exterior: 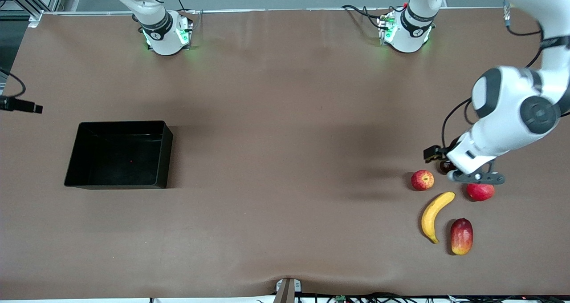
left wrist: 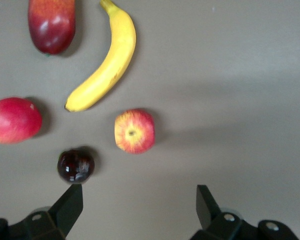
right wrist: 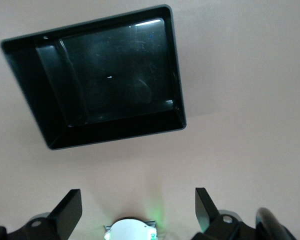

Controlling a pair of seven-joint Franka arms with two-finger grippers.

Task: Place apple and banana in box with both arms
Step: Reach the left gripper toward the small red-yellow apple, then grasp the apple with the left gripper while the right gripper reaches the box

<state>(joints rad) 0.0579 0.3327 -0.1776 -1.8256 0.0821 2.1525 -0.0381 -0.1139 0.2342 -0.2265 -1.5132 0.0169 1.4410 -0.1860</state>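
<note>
You have the left gripper [left wrist: 139, 207] hanging over the fruit cluster at the left arm's end of the desk [exterior: 285, 160], its dark wedge-shaped fingers [left wrist: 70, 202] spread wide with nothing between them. In the left wrist view, the apple [left wrist: 134, 131] sits just ahead of the gap between the fingertips, resting on the matte brown desk with its yellowish stem dimple facing up; its skin is red streaked with yellow, and it is small and round. The banana [left wrist: 106, 62] lies past the apple from the fingers, smooth and yellow, a long curved shape; its long axis runs from a blunt end close to the apple out toward the front camera's edge of the desk, where its stem points. Close to one fingertip you see a glossy dark maroon fruit [left wrist: 76, 165], with an evenly red round fruit [left wrist: 14, 120] and an oblong red-yellow mango [left wrist: 52, 24] further out. The right gripper [right wrist: 138, 207] is on the move high up, fingers also wide and empty, looking down on the box [exterior: 167, 154], a shallow glossy black tray with upright walls at the right arm's end.
</note>
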